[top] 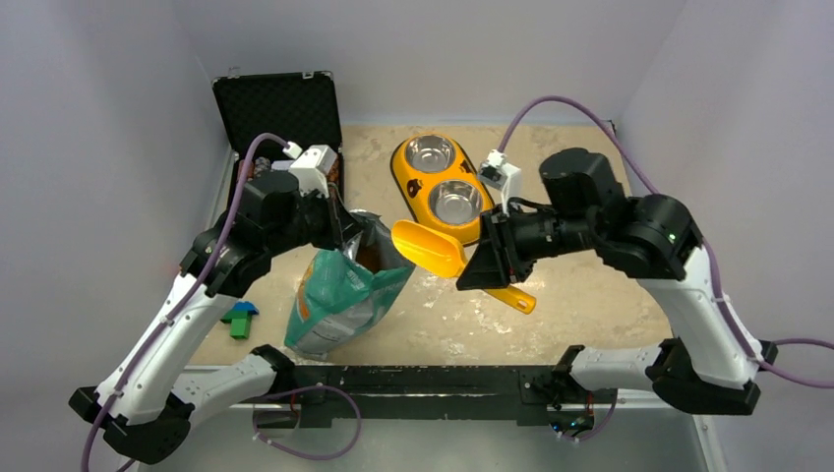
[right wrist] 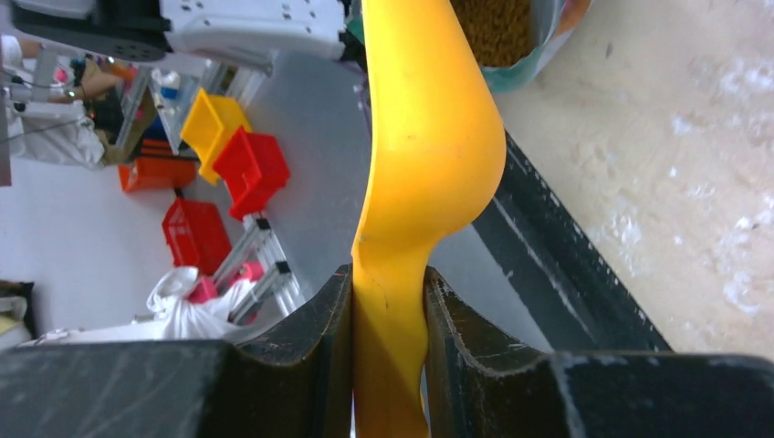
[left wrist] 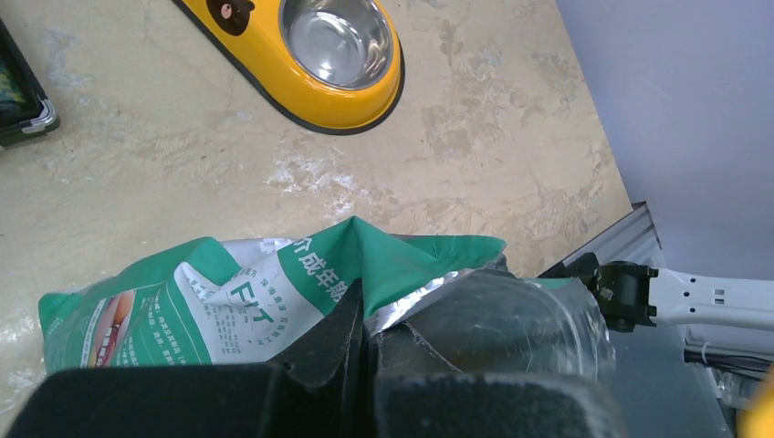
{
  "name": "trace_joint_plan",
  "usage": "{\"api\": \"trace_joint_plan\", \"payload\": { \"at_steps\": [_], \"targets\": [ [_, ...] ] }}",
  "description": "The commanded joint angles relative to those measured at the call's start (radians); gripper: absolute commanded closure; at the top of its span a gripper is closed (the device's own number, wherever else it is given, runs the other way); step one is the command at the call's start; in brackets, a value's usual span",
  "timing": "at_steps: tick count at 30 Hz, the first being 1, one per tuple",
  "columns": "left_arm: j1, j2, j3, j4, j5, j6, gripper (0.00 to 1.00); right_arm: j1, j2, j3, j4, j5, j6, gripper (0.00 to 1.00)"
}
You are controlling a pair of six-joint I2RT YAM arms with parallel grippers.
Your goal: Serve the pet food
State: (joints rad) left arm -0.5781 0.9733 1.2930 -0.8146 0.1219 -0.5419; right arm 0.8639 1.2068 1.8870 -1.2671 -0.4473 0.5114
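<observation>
Centre-left in the top view, the left jaws pinch shut on the rim of the teal-green foil pouch (top: 339,295), where brown dry kibble (top: 372,258) shows in the open mouth. The right jaws clamp the handle of the yellow plastic scoop (top: 430,248); its bowl points left, just right of that mouth.

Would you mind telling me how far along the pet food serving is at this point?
Done: the pouch stands open, the left gripper shut on its rim, kibble showing inside. In hand: the right gripper grips the yellow scoop by its handle, bowl end beside the pouch mouth and apparently empty. Left: scooping and pouring, since both steel bowls in the yellow feeder are bare.
</observation>
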Motion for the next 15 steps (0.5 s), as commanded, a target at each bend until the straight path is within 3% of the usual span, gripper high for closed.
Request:
{"api": "trace_joint_plan", "payload": {
  "at_steps": [1, 9, 15],
  "targets": [
    [-0.007, 0.026, 0.079, 0.222, 0.030, -0.009, 1.00, 0.000, 0.102, 0.032, -0.148, -0.081, -0.048, 1.00],
    [-0.042, 0.116, 0.097, 0.238, 0.164, 0.020, 1.00, -0.007, 0.288, 0.111, -0.230, 0.015, -0.031, 1.00],
    [-0.103, 0.113, 0.070, 0.221, 0.211, 0.049, 1.00, -0.088, 0.264, -0.073, -0.178, -0.033, -0.050, 1.00]
  ]
}}
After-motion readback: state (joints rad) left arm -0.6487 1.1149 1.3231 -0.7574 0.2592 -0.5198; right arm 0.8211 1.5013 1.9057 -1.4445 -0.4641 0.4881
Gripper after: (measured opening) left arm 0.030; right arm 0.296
